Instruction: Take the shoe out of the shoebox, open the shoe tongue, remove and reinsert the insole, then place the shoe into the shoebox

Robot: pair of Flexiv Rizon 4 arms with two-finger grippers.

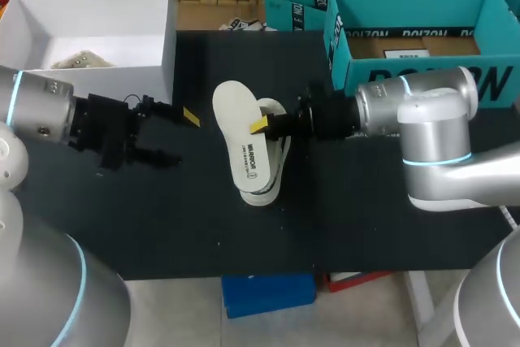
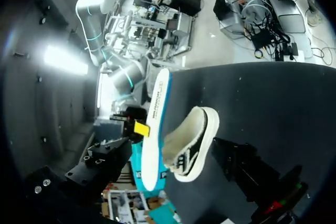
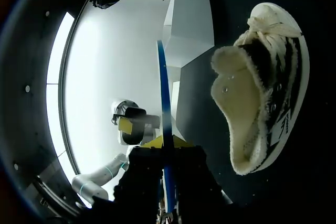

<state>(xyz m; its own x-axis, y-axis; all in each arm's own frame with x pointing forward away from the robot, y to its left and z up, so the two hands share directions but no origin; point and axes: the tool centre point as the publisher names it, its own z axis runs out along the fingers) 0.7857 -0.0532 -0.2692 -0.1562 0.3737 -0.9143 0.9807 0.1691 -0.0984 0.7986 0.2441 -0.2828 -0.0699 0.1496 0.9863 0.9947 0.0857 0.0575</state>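
right gripper [image 1: 262, 126] is clamping the white insole [image 1: 242, 140] between its yellow tips, holding it up at frame centre. the shoe [image 1: 276, 170] is lying on the black table [image 1: 203, 225] just under and right of the insole, fleecy opening facing that gripper, well apart from the box. left gripper [image 1: 172, 137] is hanging at centre left, fingers spread wide, gripping nothing, pointing at the insole with a gap between them. the white shoebox [image 1: 171, 46] is sitting open in the upper left corner.
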